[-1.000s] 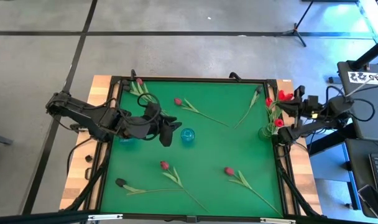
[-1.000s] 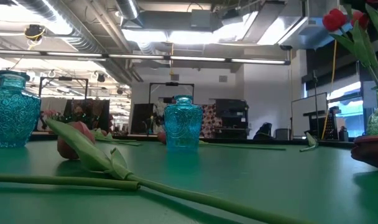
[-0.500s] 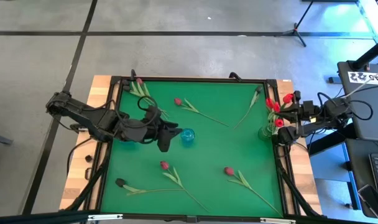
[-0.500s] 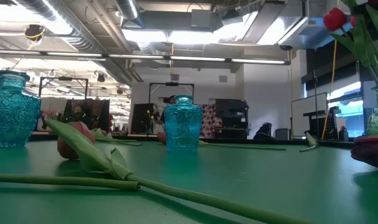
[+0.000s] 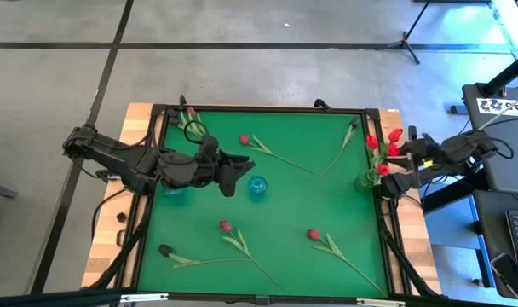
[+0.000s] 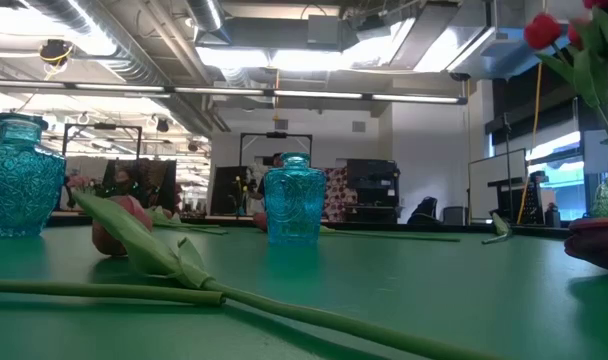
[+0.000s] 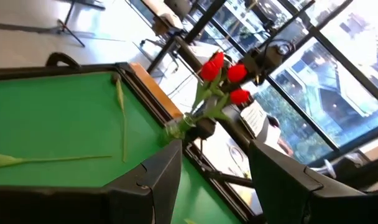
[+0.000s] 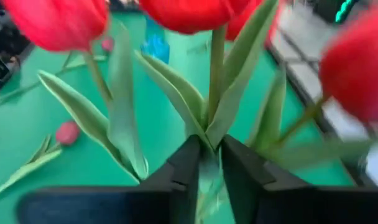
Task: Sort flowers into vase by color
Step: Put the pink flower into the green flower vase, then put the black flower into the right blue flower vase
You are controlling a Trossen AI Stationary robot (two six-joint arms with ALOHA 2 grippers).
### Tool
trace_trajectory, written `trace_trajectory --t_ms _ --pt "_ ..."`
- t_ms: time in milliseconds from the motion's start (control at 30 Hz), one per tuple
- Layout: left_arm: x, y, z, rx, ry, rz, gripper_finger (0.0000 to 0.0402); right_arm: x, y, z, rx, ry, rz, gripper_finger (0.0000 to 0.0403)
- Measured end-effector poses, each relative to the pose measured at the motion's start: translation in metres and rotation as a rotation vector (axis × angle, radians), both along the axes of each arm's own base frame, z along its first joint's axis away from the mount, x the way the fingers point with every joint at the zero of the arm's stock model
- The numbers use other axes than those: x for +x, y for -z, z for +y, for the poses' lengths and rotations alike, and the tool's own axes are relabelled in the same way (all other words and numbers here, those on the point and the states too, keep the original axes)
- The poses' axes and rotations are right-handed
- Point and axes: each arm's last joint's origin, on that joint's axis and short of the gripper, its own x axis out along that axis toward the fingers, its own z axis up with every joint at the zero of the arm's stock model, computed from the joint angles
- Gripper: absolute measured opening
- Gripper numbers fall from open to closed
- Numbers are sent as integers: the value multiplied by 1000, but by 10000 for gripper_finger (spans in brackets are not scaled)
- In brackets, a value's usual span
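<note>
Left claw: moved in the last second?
Yes. In the high view the left claw has shifted only slightly, staying just left of the blue vase.

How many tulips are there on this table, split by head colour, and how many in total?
Bright red tulips, standing in the vase at the right edge: 4
Pinkish-red tulips, lying on the table: 4
Dark-headed tulips, lying on the table: 2
Total: 10
</note>
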Motion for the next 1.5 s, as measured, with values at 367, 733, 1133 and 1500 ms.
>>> trace_trajectory --t_ms 367,733,1133,1500 --pt "5 -2 23 27 -81 -6 179 4 -33 2 -12 11 168 224" --pt "21 19 72 16 -117 148 179 3 -124 2 55 11 72 313" --pt "12 60 153 -36 -204 543 179 8 -189 -2 153 225 -282 321" --pt "-41 132 211 -267 -412 818 179 64 -202 15 77 350 -251 321"
